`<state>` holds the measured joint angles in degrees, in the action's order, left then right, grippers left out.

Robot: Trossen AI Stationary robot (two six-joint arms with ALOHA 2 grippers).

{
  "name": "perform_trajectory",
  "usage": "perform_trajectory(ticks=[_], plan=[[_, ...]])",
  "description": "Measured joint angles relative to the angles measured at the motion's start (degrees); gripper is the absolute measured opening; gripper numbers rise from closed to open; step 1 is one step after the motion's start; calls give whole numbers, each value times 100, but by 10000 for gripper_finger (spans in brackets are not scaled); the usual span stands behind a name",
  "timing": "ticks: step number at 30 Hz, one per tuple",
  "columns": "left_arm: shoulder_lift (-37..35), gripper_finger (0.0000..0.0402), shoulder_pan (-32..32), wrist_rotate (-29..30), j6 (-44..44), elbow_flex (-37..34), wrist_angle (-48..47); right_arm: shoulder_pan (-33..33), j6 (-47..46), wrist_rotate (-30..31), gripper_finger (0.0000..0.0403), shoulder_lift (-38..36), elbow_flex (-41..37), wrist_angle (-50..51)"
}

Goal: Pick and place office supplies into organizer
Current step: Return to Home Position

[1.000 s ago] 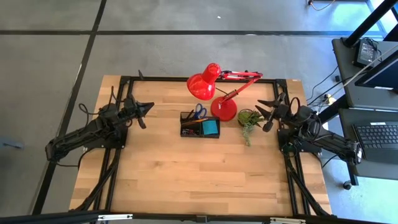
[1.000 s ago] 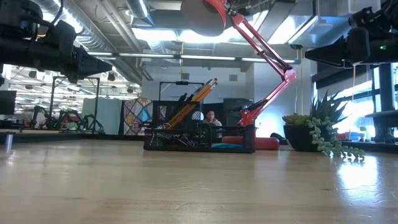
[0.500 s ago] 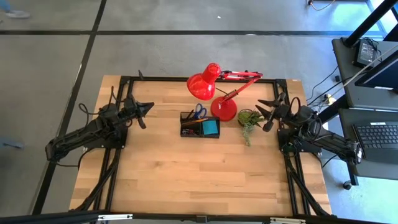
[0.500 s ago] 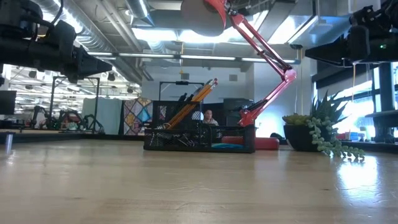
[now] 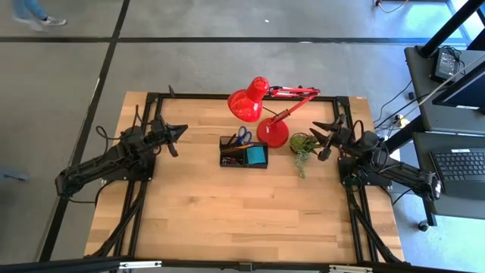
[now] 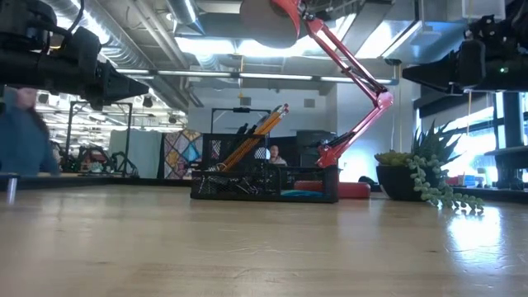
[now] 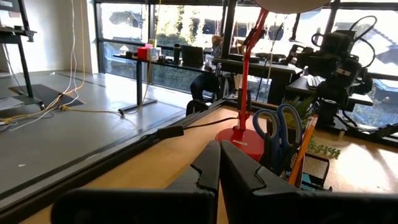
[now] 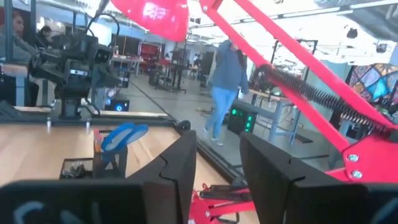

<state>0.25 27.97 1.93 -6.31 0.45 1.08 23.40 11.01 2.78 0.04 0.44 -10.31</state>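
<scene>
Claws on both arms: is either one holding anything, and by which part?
Nothing is held. The left claw is shut and empty at the table's left; the right claw is open, empty, near the plant.

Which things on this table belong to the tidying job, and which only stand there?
Job: organizer, holding scissors, pencils and sticky pad; left claw, shut, at the table's left; right claw, open, at its right, near the plant.
Only standing there: lamp, plant.
</scene>
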Motion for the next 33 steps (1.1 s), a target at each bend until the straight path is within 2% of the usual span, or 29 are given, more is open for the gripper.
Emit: perform_trajectory(ticks=[6, 15, 33], plan=[[0, 4, -1, 0, 0, 0, 0, 0, -289, 49, 128, 4, 3, -36], [0, 4, -2, 0, 0, 0, -2, 0, -604, 968, 128, 4, 3, -105], [0, 4, -1, 0, 0, 0, -2, 0, -455, 930, 128, 2, 3, -50]])
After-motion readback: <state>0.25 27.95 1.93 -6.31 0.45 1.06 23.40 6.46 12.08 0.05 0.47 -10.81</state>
